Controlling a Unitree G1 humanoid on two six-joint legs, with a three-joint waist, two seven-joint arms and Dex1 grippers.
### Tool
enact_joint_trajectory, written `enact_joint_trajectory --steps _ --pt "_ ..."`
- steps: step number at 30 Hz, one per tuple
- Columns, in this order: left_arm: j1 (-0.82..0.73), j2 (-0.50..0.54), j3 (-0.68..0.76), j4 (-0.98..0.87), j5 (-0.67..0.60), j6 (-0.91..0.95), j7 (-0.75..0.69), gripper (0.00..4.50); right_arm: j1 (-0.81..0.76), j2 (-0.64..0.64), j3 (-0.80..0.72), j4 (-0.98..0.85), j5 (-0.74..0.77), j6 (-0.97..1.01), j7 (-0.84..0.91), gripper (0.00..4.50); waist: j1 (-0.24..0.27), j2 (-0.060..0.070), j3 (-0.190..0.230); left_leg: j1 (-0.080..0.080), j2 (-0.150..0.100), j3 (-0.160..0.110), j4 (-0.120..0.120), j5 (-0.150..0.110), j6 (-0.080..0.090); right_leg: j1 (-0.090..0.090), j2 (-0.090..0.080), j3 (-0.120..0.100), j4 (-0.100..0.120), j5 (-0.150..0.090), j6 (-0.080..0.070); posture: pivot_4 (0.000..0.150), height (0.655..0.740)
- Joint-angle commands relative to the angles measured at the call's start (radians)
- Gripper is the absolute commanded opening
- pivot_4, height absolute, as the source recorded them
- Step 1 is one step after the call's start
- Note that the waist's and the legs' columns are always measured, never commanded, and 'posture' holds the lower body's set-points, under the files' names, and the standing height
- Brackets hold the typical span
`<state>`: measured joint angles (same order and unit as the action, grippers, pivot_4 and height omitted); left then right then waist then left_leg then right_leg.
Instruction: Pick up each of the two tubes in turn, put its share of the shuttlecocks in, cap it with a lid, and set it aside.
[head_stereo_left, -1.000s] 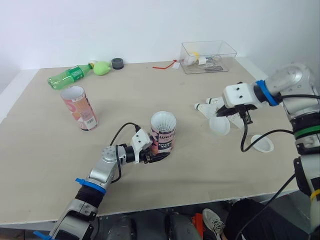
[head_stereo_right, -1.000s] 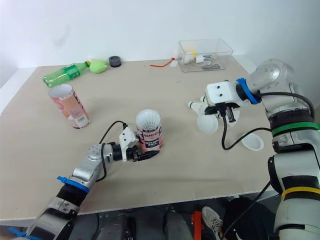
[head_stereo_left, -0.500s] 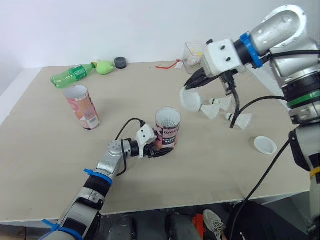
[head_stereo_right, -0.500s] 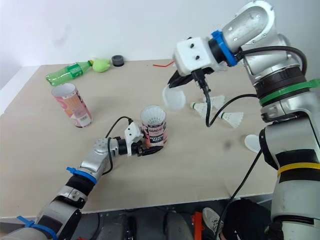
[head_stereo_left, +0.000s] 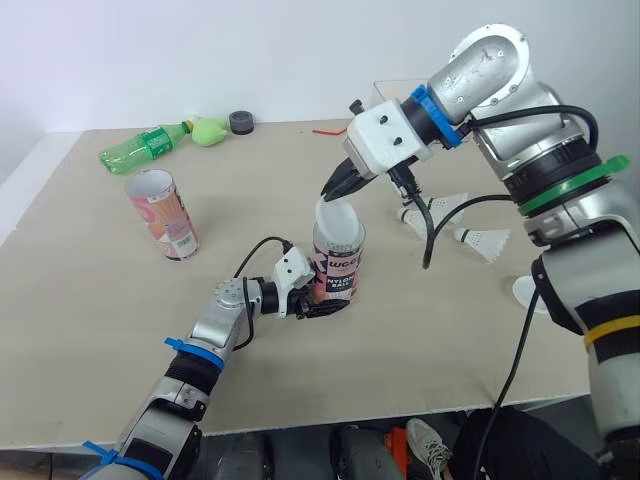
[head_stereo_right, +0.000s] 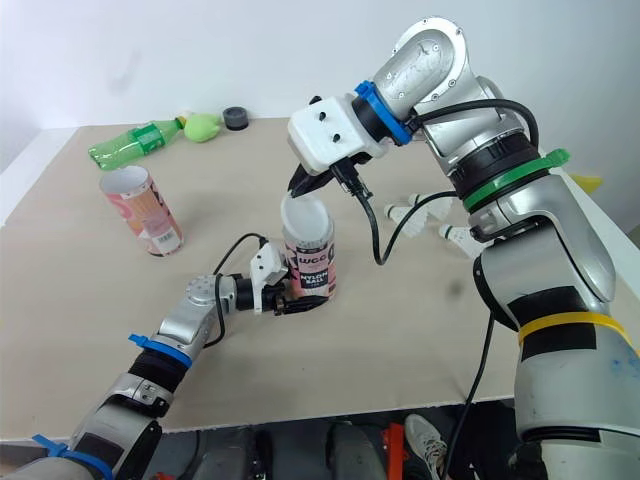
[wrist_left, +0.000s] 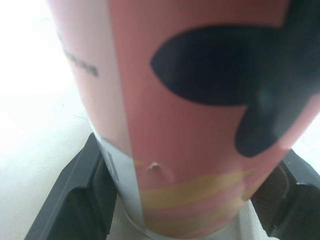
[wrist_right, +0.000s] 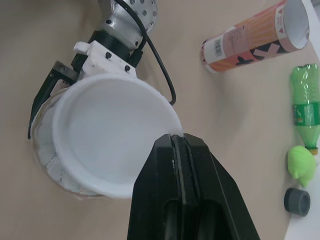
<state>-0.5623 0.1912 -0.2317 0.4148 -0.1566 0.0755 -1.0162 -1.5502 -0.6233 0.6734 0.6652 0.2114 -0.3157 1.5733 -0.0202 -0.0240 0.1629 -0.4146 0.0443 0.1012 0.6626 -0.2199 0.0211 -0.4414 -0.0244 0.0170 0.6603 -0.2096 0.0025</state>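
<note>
A pink tube (head_stereo_left: 340, 272) stands upright near the table's middle, with white shuttlecock feathers (wrist_right: 49, 156) showing inside its mouth. My left gripper (head_stereo_left: 318, 303) is shut on its base, one finger (wrist_left: 75, 197) on each side. My right gripper (head_stereo_left: 331, 191) is shut on the rim of a white lid (head_stereo_left: 338, 214) and holds it tilted just over the tube's mouth. I cannot tell whether lid and tube touch. A second pink tube (head_stereo_left: 160, 213) stands open at the left. Three loose shuttlecocks (head_stereo_left: 436, 209) lie to the right, and another white lid (head_stereo_left: 529, 292) lies beyond them.
At the far left edge lie a green bottle (head_stereo_left: 145, 148), a green soft object (head_stereo_left: 207, 131) and a small black cap (head_stereo_left: 239, 122). A clear box (head_stereo_left: 381, 90) stands at the back, mostly hidden behind my right arm. Black cables hang from both wrists.
My right gripper has lifted the lid from beside the loose shuttlecocks and carried it left to just above the held tube. The left gripper has kept hold; the camera has shifted.
</note>
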Motion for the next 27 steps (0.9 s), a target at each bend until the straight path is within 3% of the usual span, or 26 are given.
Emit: enact_joint_trajectory --steps 1,9,27 --pt "0.032 -0.001 -0.033 0.027 0.018 0.035 -0.008 2.99 -0.022 0.004 -0.001 0.004 -0.007 -0.036 0.041 0.11 0.000 0.000 0.000 0.000 0.000 0.000 0.000 0.000 0.000 0.000 0.000 0.000 0.000 0.000 0.000 0.150 0.7400" --pt "0.045 0.002 -0.035 0.014 0.021 0.043 -0.005 2.99 0.012 -0.040 0.076 -0.073 0.013 -0.063 0.041 0.11 0.000 0.000 0.000 0.000 0.000 0.000 0.000 0.000 0.000 0.000 0.000 0.000 0.000 -0.001 0.000 0.150 0.7400" --pt "0.059 0.000 -0.032 0.005 0.019 0.069 -0.005 2.99 -0.066 -0.054 0.080 -0.076 -0.029 -0.110 0.041 0.11 0.000 0.000 0.000 0.000 0.000 -0.001 0.000 0.000 0.000 0.000 0.000 -0.001 0.000 -0.001 0.001 0.150 0.7400"
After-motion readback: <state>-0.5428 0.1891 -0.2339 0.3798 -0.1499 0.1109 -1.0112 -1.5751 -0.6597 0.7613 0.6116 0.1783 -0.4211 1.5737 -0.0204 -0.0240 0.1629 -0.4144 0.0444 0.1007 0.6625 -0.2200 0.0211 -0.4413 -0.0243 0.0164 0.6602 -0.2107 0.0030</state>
